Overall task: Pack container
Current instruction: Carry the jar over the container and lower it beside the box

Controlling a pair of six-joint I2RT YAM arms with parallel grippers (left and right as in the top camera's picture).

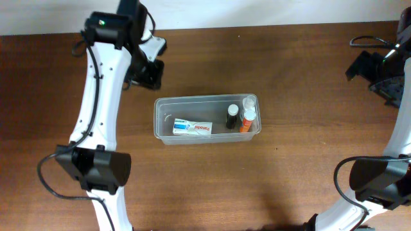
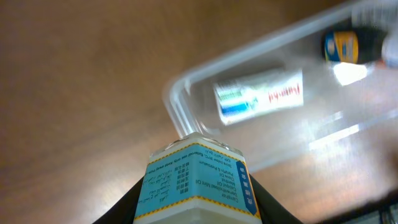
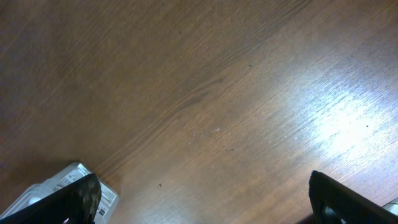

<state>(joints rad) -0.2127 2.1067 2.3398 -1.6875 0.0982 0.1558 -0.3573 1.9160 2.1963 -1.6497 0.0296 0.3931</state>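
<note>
holding a blue-labelled bottle [image 2: 196, 180], left jaws near clear rounded container [image 1: 192, 99]

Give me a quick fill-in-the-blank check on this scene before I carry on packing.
1. The left pincer is shut on a bottle whose label is blue and ___.
2. The white box lies ___ the container, not beside it.
3. The right pincer hangs ___ above the wooden table.
Missing words: yellow; inside; open.
</note>
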